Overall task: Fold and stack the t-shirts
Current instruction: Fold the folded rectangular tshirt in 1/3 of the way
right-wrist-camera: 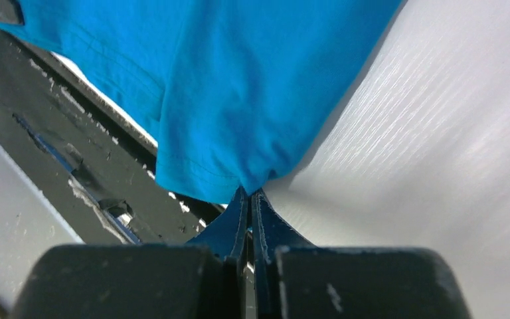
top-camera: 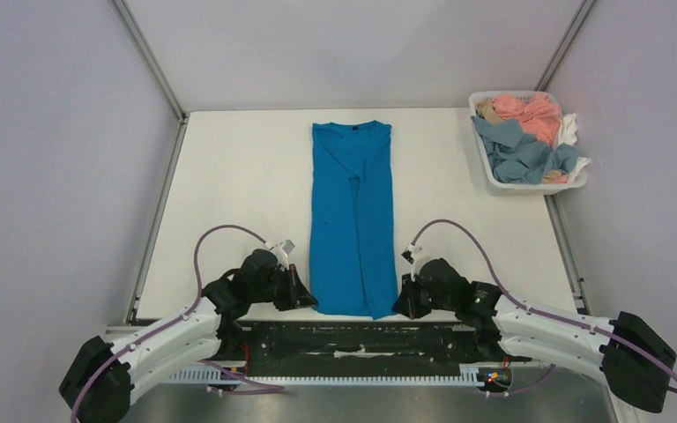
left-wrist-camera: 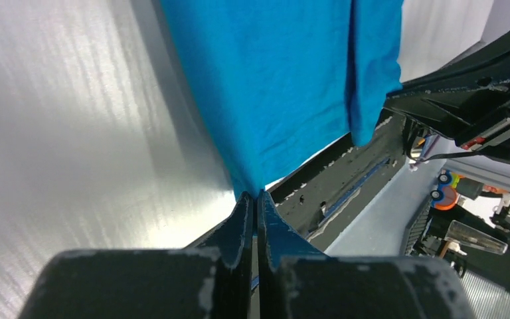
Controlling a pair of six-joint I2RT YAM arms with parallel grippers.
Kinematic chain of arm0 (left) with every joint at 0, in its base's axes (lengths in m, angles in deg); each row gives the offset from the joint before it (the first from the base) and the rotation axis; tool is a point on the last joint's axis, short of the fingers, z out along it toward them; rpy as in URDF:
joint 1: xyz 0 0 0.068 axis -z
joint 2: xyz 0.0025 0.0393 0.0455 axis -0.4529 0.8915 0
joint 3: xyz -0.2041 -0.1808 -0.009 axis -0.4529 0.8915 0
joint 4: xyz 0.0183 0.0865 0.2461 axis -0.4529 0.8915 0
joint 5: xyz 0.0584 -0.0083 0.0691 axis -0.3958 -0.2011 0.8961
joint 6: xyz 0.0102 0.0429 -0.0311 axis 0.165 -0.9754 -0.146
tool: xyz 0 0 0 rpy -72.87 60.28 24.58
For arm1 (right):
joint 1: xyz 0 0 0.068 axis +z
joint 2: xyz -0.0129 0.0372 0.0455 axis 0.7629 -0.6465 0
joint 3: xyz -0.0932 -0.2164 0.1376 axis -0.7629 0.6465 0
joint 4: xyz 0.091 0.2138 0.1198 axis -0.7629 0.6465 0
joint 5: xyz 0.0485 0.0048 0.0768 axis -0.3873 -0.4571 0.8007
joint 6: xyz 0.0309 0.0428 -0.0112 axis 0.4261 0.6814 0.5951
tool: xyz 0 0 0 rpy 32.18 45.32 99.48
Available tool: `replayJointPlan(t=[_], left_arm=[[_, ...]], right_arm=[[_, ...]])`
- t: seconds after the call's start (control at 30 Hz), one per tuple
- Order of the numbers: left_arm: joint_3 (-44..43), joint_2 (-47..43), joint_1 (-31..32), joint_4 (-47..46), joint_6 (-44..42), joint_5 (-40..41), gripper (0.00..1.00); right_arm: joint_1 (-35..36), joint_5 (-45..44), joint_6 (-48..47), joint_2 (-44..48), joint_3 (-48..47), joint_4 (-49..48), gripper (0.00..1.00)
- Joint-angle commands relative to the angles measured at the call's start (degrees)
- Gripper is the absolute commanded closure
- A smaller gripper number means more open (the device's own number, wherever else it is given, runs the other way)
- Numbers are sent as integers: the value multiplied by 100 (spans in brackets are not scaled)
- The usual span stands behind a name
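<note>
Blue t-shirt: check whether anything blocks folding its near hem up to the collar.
Nothing visible does. The left gripper and right gripper pinch the near corners of the blue t-shirt; its cloth is bare up to the collar, and the basket sits off right.

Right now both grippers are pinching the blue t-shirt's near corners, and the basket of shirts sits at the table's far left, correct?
No: the top external view shows the white basket at the far right of the table. The left gripper and right gripper are shut on near corners of the blue t-shirt.
</note>
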State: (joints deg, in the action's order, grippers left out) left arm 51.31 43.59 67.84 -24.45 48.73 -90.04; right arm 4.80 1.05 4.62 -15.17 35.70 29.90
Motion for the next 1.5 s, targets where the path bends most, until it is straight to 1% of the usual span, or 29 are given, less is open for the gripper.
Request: replayJointPlan(t=[0.0, 0.03, 0.2, 0.27, 0.33, 0.47, 0.67, 0.77, 0.83, 1.03, 1.47], left_arm=[[-380, 285, 14, -573, 209, -17, 98], [-532, 441, 15, -655, 166, 73, 98], [-1671, 1386, -33, -409, -190, 875, 98], [-2060, 1730, -99, -291, -242, 1277, 98], [-2446, 2058, -326, -181, -371, 1367, 98], [-3097, 2685, -925, -220, -567, 1456, 98], [-3898, 3801, -1625, -445, -807, 1200, 98], [-4326, 4382, -1880, -570, -952, 927, 98], [-4637, 4731, -1983, -552, -1047, 740, 98], [-5350, 5578, -2145, -473, -1197, 598, 98], [-6595, 6876, -2276, 19, -1465, 846, 98]], right_arm=[[23, -878, -473, -95, -713, 38, 100], [23, -1047, -587, -205, -908, 19, 100], [-60, -1809, -1097, -823, -1795, -112, 100], [-222, -2117, -1267, -1092, -2048, -216, 100], [-473, -2248, -1426, -1323, -2272, -360, 100], [-994, -2123, -1819, -1876, -2707, -891, 100], [-1523, -2133, -2153, -2715, -3404, -1204, 100], [-1729, -2070, -2269, -3077, -3707, -1253, 100], [-1852, -2028, -2350, -3304, -3888, -1276, 100], [-2235, -1758, -2431, -3906, -4273, -1439, 100], [-2825, -960, -2679, -5272, -5144, -1561, 100]])
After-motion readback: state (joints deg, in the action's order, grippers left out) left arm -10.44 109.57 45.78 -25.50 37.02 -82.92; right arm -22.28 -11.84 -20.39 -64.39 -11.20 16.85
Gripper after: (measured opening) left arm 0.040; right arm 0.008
